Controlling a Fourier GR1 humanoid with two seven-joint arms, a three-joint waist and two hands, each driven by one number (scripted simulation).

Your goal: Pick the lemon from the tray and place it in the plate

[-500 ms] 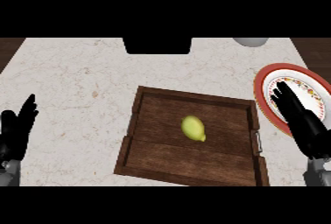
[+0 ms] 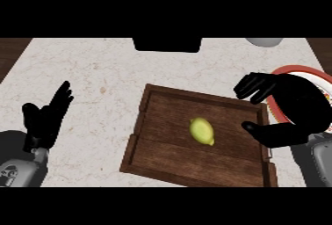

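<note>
Since half a second ago my right hand [image 2: 295, 112] swung in over the tray [image 2: 159, 145] edge, fingers spread wide, empty. lemon [image 2: 201, 131] still mid-tray, ungrasped; reach underway. left hand [image 2: 44, 121] resting open.

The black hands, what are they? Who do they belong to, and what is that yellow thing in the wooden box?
They belong to a robot, and the picture is taken from its head, looking down at a kitchen counter. The left hand rests open at the left edge. The right hand is spread open at the right side of the wooden tray, holding nothing. The yellow thing is a lemon lying in the tray. Behind the right hand peeks a red-rimmed plate, where the lemon should go.
</note>
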